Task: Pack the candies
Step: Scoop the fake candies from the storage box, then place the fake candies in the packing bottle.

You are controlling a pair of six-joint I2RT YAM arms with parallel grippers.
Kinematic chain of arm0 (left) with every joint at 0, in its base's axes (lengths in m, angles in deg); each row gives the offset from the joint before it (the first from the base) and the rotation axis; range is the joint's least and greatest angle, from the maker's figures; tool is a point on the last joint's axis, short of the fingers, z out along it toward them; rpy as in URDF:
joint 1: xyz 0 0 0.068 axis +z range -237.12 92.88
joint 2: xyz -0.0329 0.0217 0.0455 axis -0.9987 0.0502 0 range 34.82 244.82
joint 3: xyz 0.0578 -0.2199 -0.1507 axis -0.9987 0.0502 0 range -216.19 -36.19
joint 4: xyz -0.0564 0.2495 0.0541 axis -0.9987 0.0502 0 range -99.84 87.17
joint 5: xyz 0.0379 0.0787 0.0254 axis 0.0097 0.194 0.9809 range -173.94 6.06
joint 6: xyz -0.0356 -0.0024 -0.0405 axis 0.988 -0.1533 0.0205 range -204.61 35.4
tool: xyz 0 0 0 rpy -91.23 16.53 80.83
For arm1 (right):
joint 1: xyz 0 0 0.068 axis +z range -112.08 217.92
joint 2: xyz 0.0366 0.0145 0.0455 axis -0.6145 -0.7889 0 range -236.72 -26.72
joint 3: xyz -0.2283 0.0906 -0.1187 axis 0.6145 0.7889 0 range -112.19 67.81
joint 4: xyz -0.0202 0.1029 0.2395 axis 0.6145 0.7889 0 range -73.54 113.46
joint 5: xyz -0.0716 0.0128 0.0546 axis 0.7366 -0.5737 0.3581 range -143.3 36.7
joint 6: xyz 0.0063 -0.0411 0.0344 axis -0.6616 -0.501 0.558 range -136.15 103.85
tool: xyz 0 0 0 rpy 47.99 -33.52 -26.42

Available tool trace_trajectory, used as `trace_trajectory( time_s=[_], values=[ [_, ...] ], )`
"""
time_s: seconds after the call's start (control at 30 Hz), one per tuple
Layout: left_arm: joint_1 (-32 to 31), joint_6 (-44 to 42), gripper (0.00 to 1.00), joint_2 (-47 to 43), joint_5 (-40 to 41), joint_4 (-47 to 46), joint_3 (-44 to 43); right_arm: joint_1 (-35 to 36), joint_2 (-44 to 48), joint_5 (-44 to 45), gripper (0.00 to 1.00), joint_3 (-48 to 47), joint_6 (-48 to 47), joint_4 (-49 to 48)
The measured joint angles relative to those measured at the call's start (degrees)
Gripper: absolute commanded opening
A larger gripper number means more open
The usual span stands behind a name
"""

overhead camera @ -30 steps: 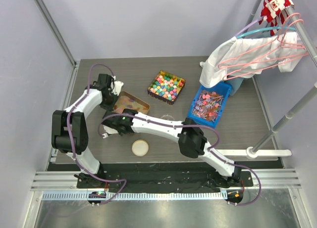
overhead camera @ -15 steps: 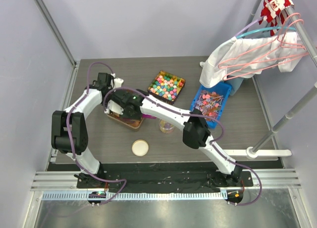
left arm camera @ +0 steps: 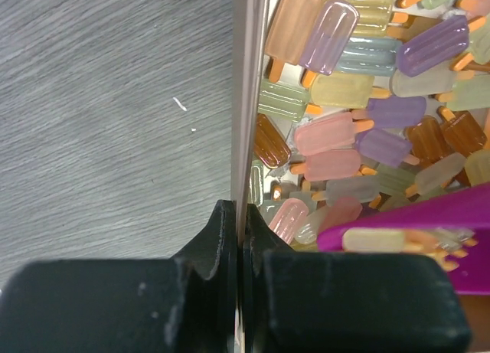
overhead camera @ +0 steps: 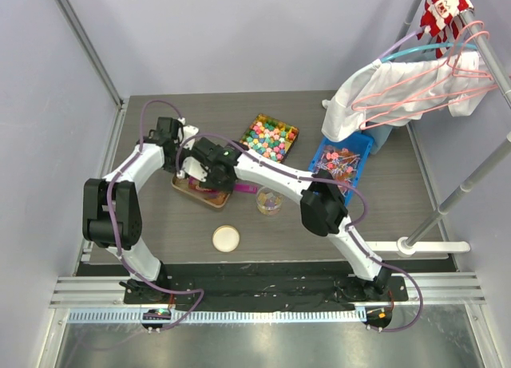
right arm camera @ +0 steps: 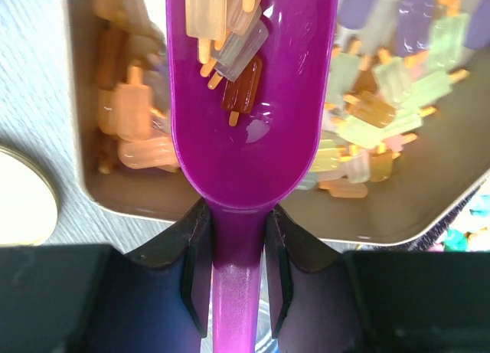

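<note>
The candies [left arm camera: 337, 131] look translucent, soft and glossy, like gummy. The scoop [right arm camera: 253, 146] is smooth purple plastic with a bright sheen. The tray [left arm camera: 246, 100] wall is dull, brushed-looking metal. The table [left arm camera: 115, 100] shows matt grey wood grain. The left end effector [left arm camera: 242, 215] is matt black, slightly grainy plastic.

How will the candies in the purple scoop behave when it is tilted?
The candies lie loose in a small heap on the glossy purple scoop, so they will probably slide off at a slight tilt. They look small and flat, so likely light and not apt to roll. Some overlap, so they may stick together and fall in a clump.
</note>
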Motion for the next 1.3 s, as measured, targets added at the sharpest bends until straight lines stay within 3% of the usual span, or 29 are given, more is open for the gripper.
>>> trace_trajectory(
  time_s=[0.57,0.97,1.3],
  values=[
    [0.04,0.74,0.00,0.00,-0.39,0.00,0.00,-6.75,9.81,-4.35,0.01,9.86,0.35,-3.67],
    [0.07,0.74,0.00,0.00,-0.37,-0.02,0.00,-10.62,29.81,-6.60,0.01,27.80,-4.52,-1.33],
    [0.59,0.68,0.00,0.00,-0.15,-0.04,0.00,-13.66,40.41,-5.68,0.01,40.06,-11.23,4.50]
  ],
)
